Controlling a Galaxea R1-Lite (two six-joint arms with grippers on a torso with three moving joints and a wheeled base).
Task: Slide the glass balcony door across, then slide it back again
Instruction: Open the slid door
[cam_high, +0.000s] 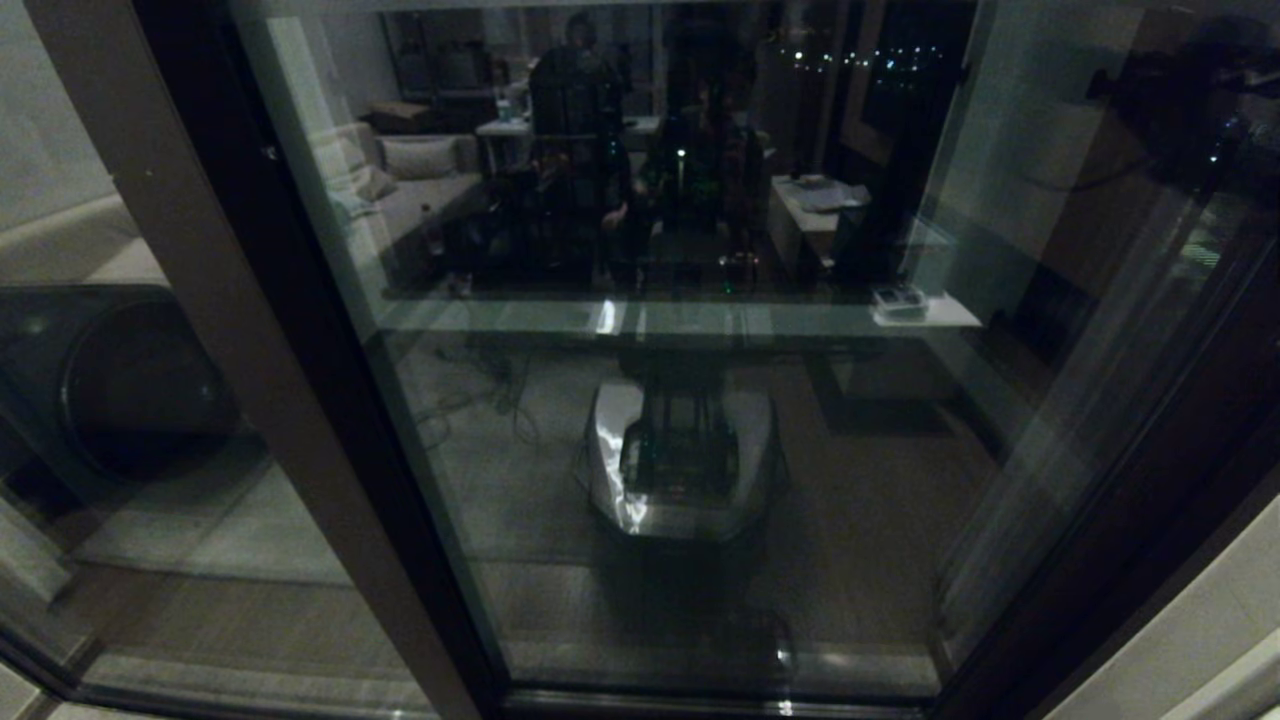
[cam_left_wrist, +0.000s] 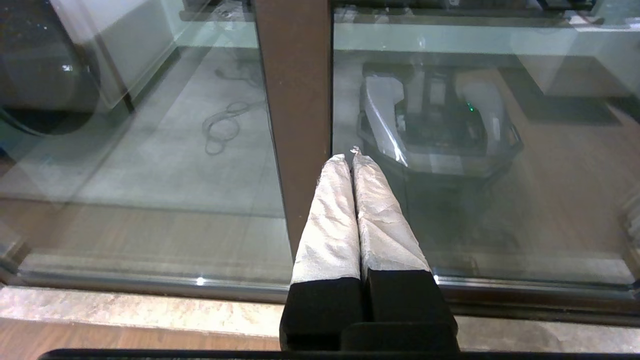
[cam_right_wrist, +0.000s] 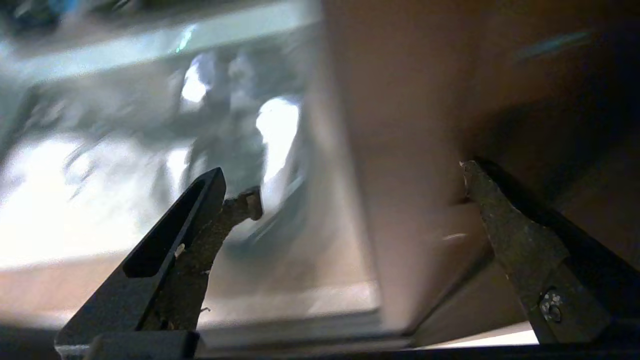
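The glass balcony door (cam_high: 700, 420) fills the middle of the head view, its pane set between a brown stile on the left (cam_high: 230, 330) and a dark one on the right (cam_high: 1150, 480). No slot handle shows. Neither gripper appears in the head view. In the left wrist view my left gripper (cam_left_wrist: 348, 157) is shut on nothing. Its white-wrapped fingers (cam_left_wrist: 327, 220) are pressed together, with their tips at the edge where a brown stile (cam_left_wrist: 295, 100) meets the glass. My right gripper (cam_right_wrist: 357, 187) is open. A blurred brown stile (cam_right_wrist: 400, 150) lies between its fingers (cam_right_wrist: 240, 205), and the other fingertip (cam_right_wrist: 472, 180) is at a dark recess.
A dark round-fronted machine (cam_high: 120, 390) stands behind the left pane. A loose cable (cam_left_wrist: 222, 127) lies on the floor beyond the glass. The door's bottom track (cam_left_wrist: 150, 282) and a stone sill (cam_left_wrist: 150, 310) run below. My own base is reflected in the glass (cam_high: 680, 460).
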